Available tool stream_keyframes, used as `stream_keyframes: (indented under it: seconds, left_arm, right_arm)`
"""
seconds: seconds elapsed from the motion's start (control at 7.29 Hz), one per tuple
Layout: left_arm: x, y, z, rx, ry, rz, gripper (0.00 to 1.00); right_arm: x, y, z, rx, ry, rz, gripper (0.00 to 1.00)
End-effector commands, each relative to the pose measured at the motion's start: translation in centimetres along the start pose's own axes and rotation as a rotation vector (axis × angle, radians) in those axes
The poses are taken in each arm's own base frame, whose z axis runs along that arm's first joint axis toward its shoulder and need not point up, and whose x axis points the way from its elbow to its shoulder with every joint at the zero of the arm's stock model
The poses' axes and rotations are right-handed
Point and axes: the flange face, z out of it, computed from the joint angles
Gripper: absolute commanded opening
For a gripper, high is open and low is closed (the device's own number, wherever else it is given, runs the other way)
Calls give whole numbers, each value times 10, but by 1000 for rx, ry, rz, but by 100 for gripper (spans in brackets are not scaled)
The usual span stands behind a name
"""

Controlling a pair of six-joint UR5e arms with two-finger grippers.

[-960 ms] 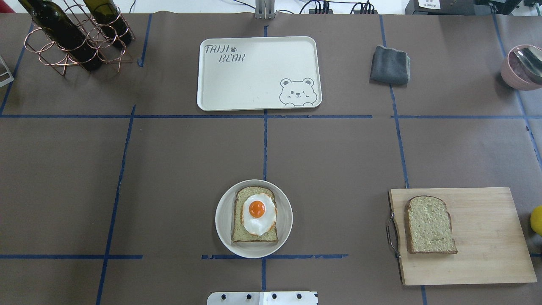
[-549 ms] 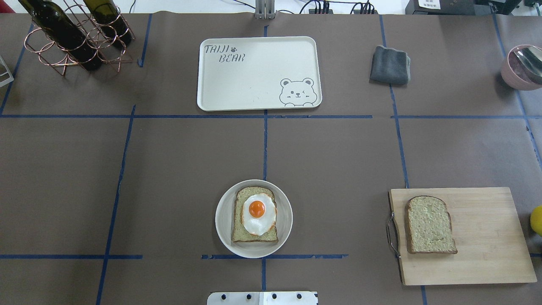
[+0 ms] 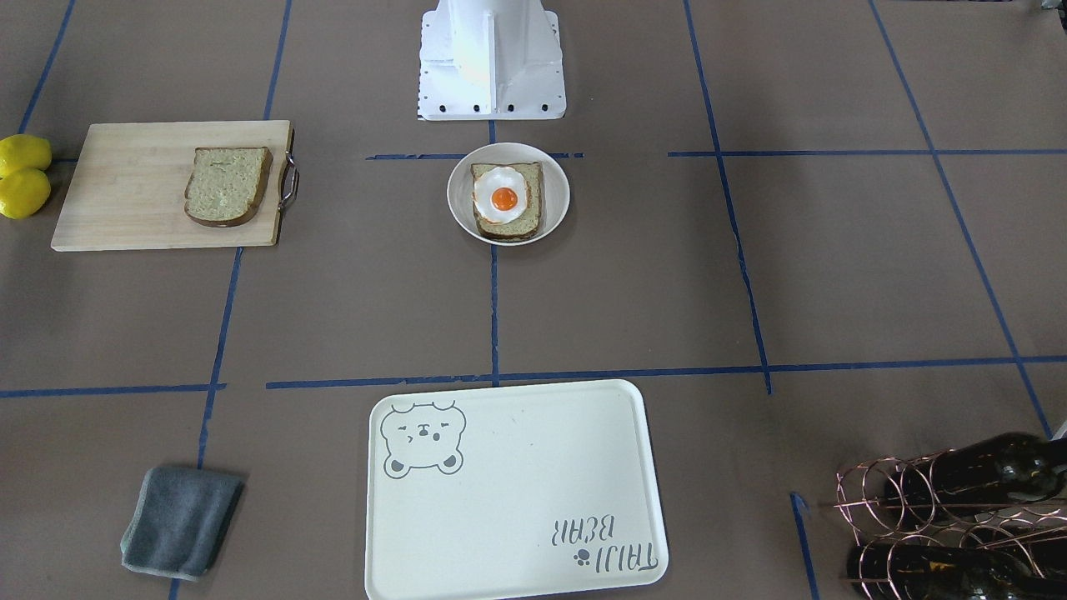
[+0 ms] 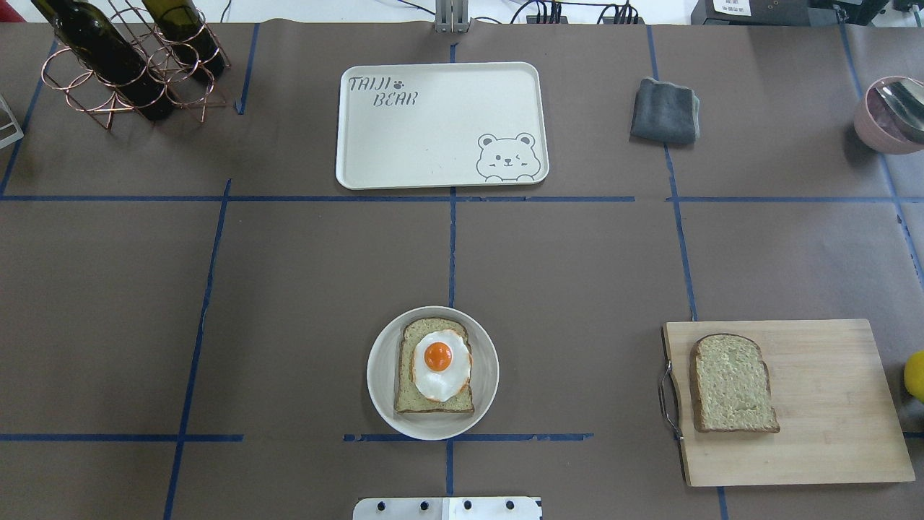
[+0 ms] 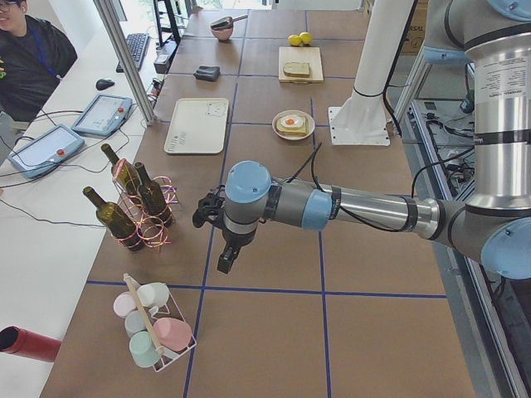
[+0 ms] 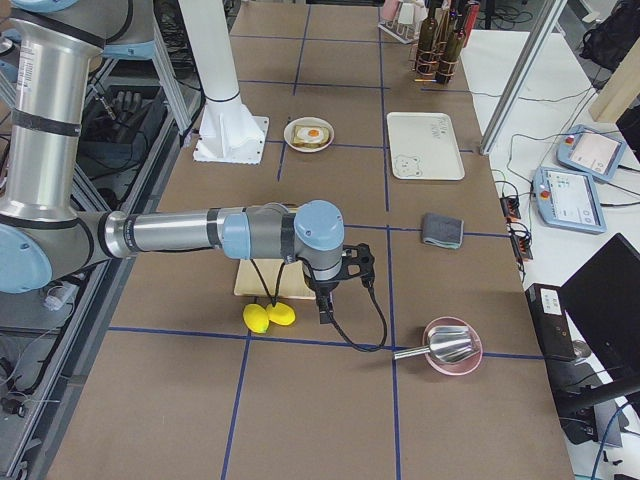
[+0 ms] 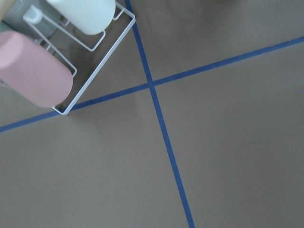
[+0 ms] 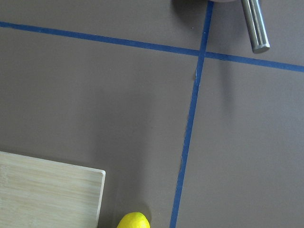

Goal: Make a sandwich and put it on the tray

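Sitting well apart, tray (image 4: 440,123), egg-topped slice (image 4: 410,397), plain slice (image 4: 734,383) near board's (image 4: 830,404) edge

table (image 4: 289,289): brown cover, blue tape grid (image 4: 452,245) | white side desk (image 5: 58,257) | metal post (image 5: 124,58) | light: even

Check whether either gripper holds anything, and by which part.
Nothing appears held. The left gripper and right gripper hang apart from the food: one bread slice lies on the cutting board, the egg-topped slice on the plate. Jaw states cannot be told.
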Motion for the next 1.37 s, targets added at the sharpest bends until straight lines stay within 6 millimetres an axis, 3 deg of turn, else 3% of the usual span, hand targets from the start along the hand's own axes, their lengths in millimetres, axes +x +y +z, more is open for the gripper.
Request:
stream_keyframes:
  seconds: [0.0, 0.27, 0.41, 0.55, 0.96, 1.23]
  left_arm:
    - [11, -5, -2, 54, 116, 28, 100]
    - [33, -15, -11, 130, 139, 134, 100]
    - [53, -23, 4, 103, 176, 109, 100]
    - [93, -39, 11, 112, 214, 35, 100]
    - [202, -56, 40, 77, 284, -172, 100]
    - [211, -52, 44, 77, 260, -174, 100]
  right_arm:
    - [-4, -3, -4, 11, -6, -9, 100]
    - [-9, -5, -7, 36, -7, -36, 100]
    - [-11, -6, -8, 57, -7, -55, 100]
    - [-12, -8, -8, 58, -9, -37, 100]
    - [-14, -8, -7, 57, -22, -38, 100]
    - [-15, -9, -5, 54, -21, -41, 100]
